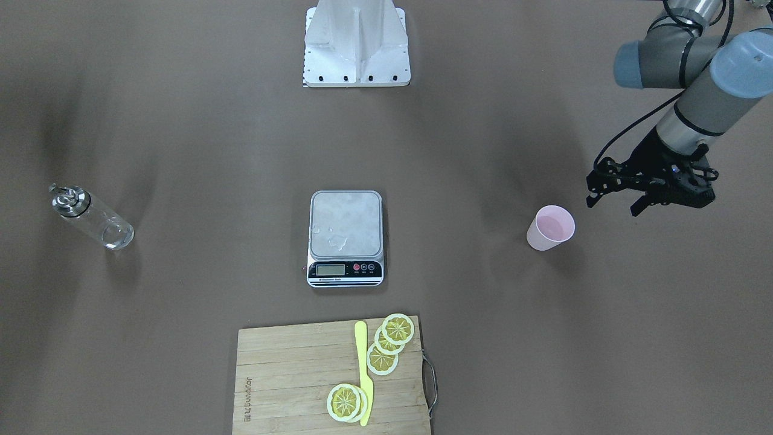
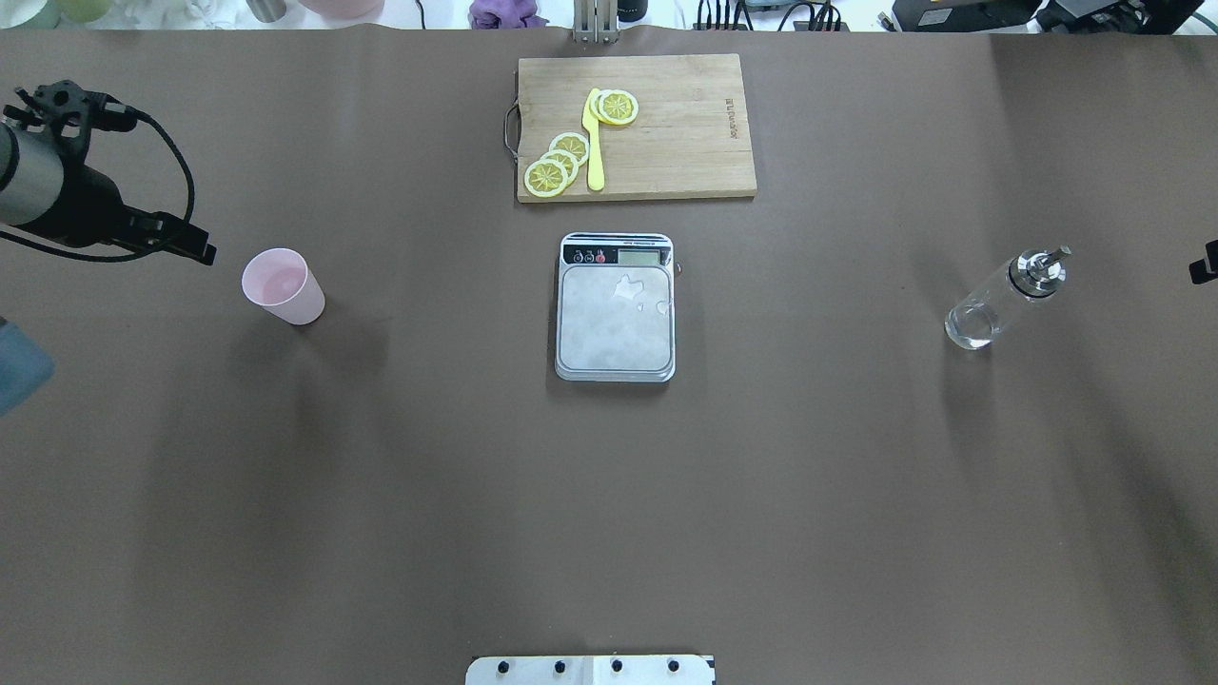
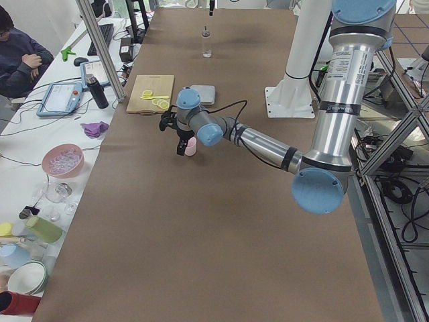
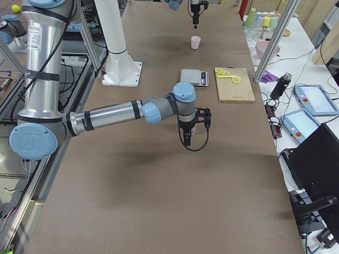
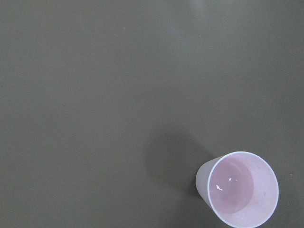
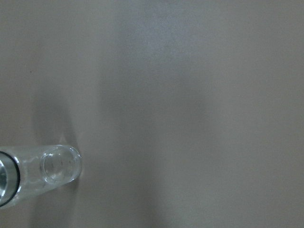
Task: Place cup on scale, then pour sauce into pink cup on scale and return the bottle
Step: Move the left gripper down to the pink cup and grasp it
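Observation:
The pale pink cup (image 1: 551, 227) stands upright on the table, far from the scale; it also shows in the overhead view (image 2: 283, 285) and low right in the left wrist view (image 5: 240, 190). The steel-topped scale (image 1: 345, 223) sits mid-table with nothing on it but a few wet smears. The clear glass bottle (image 1: 93, 219) with its metal pourer stands at the other end of the table (image 2: 999, 300). My left gripper (image 1: 613, 204) hovers open beside and above the cup, apart from it. My right gripper (image 4: 186, 138) hangs near the bottle; I cannot tell if it is open.
A wooden cutting board (image 1: 296, 374) with lemon slices (image 1: 389, 341) and a yellow knife (image 1: 363, 368) lies just beyond the scale, on the operators' side. The robot's white base (image 1: 356, 42) is at the table edge behind the scale.

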Controlling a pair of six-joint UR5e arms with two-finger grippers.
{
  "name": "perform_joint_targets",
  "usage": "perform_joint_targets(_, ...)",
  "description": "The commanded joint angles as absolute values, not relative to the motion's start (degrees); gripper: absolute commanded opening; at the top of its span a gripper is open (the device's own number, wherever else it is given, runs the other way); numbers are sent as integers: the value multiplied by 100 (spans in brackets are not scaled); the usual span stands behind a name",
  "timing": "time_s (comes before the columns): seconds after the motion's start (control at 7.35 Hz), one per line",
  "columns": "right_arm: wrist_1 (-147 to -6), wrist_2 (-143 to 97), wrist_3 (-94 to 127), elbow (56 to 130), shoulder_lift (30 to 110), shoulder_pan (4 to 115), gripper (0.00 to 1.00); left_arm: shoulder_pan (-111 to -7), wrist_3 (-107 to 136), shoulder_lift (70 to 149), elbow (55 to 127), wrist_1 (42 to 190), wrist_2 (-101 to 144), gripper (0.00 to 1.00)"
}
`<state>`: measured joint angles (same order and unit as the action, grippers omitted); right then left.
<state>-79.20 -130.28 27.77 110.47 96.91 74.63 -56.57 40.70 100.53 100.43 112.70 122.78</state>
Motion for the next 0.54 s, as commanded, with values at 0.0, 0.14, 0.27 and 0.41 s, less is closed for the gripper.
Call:
perform_joint_targets(0.0,-7910,-13025,2804,11048,9694,7427,100,-5389,4428,10362,9478,11677,12068,84)
perform_joint_targets(0.14,-7910,-13025,2804,11048,9694,7427,100,-5335,4551,10415,9257,12046,12067,78)
perform_joint_targets(0.27,-7910,-13025,2804,11048,9694,7427,100,-5318,4553,10424,9238,12085,12067,67)
perform_joint_targets(0.41,-7910,-13025,2804,11048,9694,7427,100,-5309,4553,10415,9272,12085,12059,61)
